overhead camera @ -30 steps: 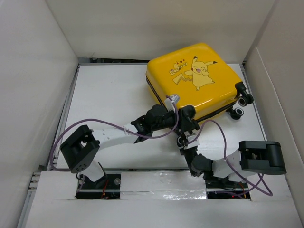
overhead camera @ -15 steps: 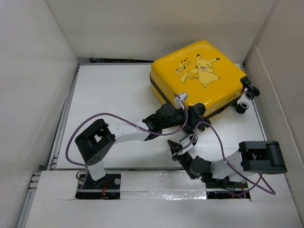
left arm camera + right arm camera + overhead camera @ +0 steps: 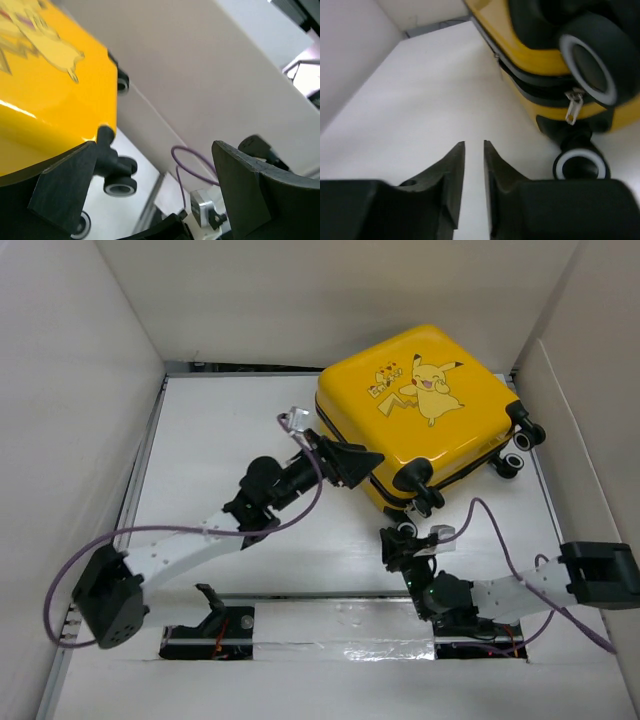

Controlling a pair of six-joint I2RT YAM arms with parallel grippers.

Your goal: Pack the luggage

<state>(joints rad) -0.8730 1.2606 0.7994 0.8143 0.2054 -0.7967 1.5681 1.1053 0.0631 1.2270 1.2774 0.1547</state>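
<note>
Left gripper (image 3: 365,468) pulled back, jaws wide; luggage (image 3: 445,430) glossy, rounded.

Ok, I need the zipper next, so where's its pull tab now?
Right wrist view: the pull tab hangs from the zipper band on the luggage, between two wheels, up-right of the right end effector.

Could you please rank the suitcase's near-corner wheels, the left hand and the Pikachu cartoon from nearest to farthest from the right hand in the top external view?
From the right hand:
1. Near-corner wheels: just beyond its fingertips, at the luggage's front corner.
2. Left hand: farther back and to the left, by the luggage's left side.
3. Pikachu cartoon: farthest, on the upper face.
</note>
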